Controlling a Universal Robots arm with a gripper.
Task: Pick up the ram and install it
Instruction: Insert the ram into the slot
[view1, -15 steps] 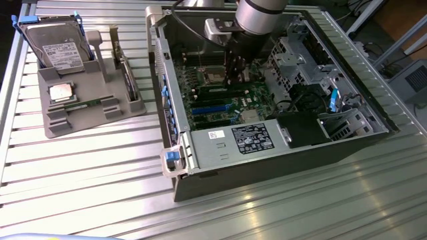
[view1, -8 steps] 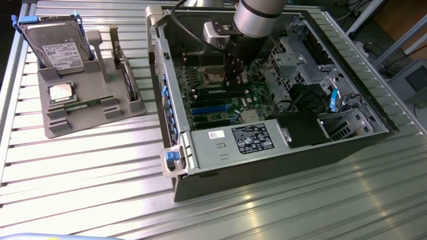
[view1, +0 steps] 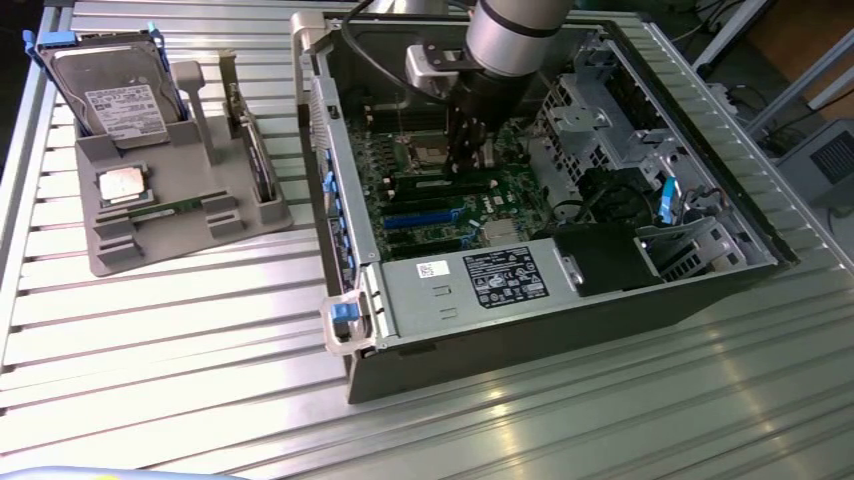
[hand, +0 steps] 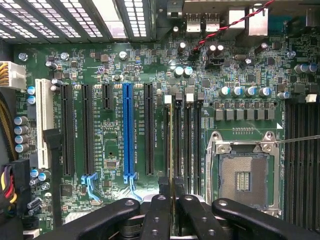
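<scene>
the gripper (hand: 172, 200) is pinched narrow on the ram (hand: 173, 150), apparently edge-on over a memory slot (hand: 178, 142) left of the empty cpu socket (hand: 242, 172). if misaligned, pressing could jam it.

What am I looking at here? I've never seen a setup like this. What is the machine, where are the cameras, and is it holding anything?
The machine is a robot arm reaching into an open computer case on a metal table. One picture is taken by a camera off to the side, the other by a camera on the arm's wrist looking down at the circuit board. There the gripper appears shut on a thin ram stick, seen edge-on over the slots beside the empty processor socket. On the table, a grey holder carries a hard drive, a square chip and a spare stick.
</scene>
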